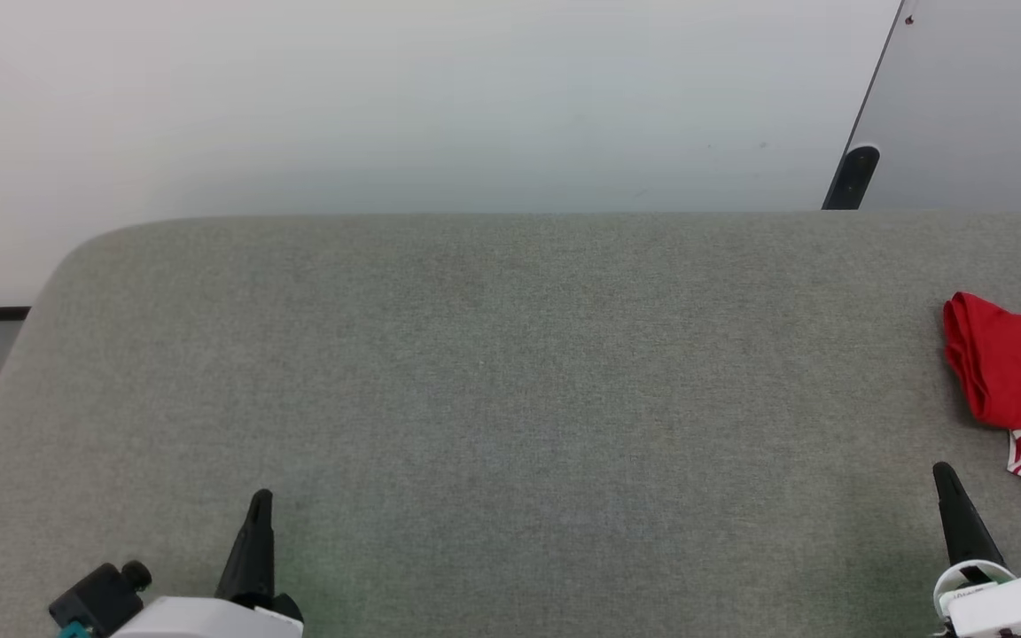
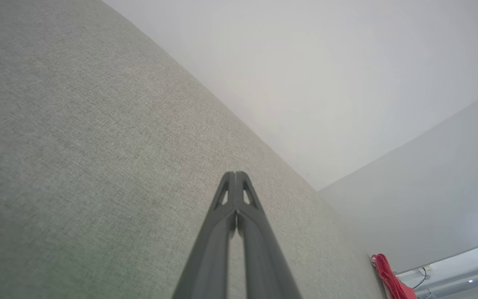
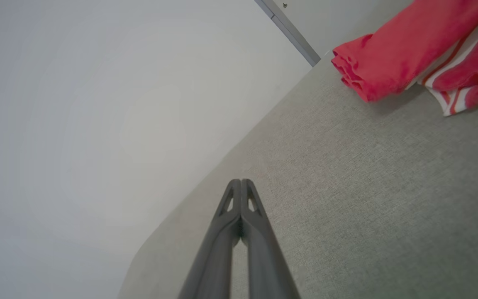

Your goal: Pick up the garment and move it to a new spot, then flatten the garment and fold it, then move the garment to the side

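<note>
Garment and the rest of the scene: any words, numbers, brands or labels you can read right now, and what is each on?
None can be read.
The folded red jersey shows only red cloth and red-and-white striped trim; no number or label faces the cameras.
A faint dark mark on the white housing behind the right gripper is too small to read.

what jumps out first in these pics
The red garment stands out, folded at the right edge of the grey surface with its red-and-white striped trim showing. The left gripper and right gripper sit at the lower corners of the head view, both shut and apart from the garment.
</note>
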